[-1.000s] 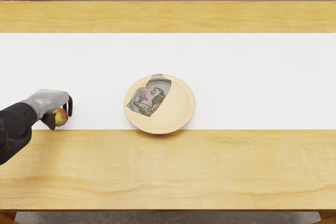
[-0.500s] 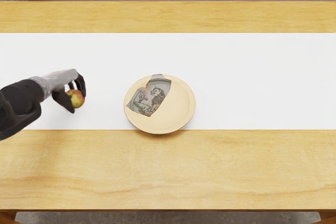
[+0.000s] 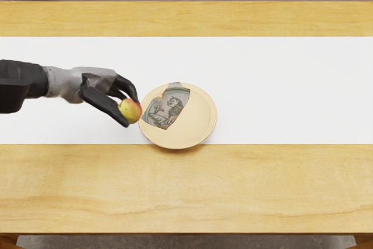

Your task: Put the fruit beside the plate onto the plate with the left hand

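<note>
Hand: grey-and-black left hand (image 3: 108, 94), thumb and fingers pinching the small round yellow-red fruit (image 3: 130, 110).
Fruit: held just at the left rim of the round cream plate with a painted patch (image 3: 198, 123), over the light wooden bench (image 3: 186, 185).
Done: the grasp and, by my reckoning, the lift.
Left: carry it over the plate, lower it, let go.
</note>
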Controlling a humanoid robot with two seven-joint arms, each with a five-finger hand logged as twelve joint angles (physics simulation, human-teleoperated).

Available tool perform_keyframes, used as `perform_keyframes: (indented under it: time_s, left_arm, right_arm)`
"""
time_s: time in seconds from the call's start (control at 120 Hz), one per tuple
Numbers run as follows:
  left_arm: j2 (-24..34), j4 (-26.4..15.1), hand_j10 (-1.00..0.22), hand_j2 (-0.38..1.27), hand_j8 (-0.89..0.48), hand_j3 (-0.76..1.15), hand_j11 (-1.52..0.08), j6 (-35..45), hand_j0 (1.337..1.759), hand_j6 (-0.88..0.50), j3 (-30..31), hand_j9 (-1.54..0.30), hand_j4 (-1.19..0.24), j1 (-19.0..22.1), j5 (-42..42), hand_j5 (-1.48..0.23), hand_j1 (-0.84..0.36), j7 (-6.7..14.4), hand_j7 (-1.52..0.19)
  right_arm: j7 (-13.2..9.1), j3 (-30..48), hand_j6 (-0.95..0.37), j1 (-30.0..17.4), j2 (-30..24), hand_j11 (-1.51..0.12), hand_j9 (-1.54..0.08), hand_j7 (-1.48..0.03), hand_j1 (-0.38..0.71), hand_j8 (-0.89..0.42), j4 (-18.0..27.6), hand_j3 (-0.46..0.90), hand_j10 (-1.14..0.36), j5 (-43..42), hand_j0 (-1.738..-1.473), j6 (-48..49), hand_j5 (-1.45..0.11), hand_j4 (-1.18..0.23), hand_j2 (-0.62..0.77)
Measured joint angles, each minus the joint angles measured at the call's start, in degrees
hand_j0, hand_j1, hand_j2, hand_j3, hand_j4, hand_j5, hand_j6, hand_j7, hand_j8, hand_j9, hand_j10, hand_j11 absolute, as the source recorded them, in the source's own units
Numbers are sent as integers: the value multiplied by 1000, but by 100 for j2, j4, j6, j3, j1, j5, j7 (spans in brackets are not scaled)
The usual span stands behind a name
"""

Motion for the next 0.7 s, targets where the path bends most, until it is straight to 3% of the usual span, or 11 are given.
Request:
perform_keyframes:
  time_s: [0.133,0.358,0.5,0.7]
  left_arm:
    - [-285,226,-755,454,-408,0,-977,-285,1655,-381,-190,-978,-714,-121,-238,-1018,-365,0,-977]
    - [-996,902,-752,460,-409,0,-972,-330,1656,-410,-282,-973,-717,-794,-2,-1020,-357,0,-985]
    - [-1723,1199,-759,513,-414,0,-968,-292,1657,-416,-269,-969,-724,-946,1024,-1009,-381,-1,-975]
    - [-1798,1319,-782,714,-416,0,-969,-213,1658,-433,261,-972,-727,-851,2421,-1024,-456,0,-975]
  right_arm:
    - [0,-2,-13,0,0,-17,-17,-17,-333,-13,0,0,-13,-1,-1658,0,-17,-13,-3]
    - [0,-6,-13,0,0,-17,-17,-17,-333,-13,-7,0,-13,-1,-1658,0,-17,-13,-3]
    - [0,-7,-13,0,0,-17,-17,-17,-333,-13,-8,0,-13,-2,-1658,0,-17,-13,-3]
    - [0,-8,-13,0,0,-17,-17,-17,-333,-13,-10,0,-13,-2,-1658,0,-17,-13,-3]
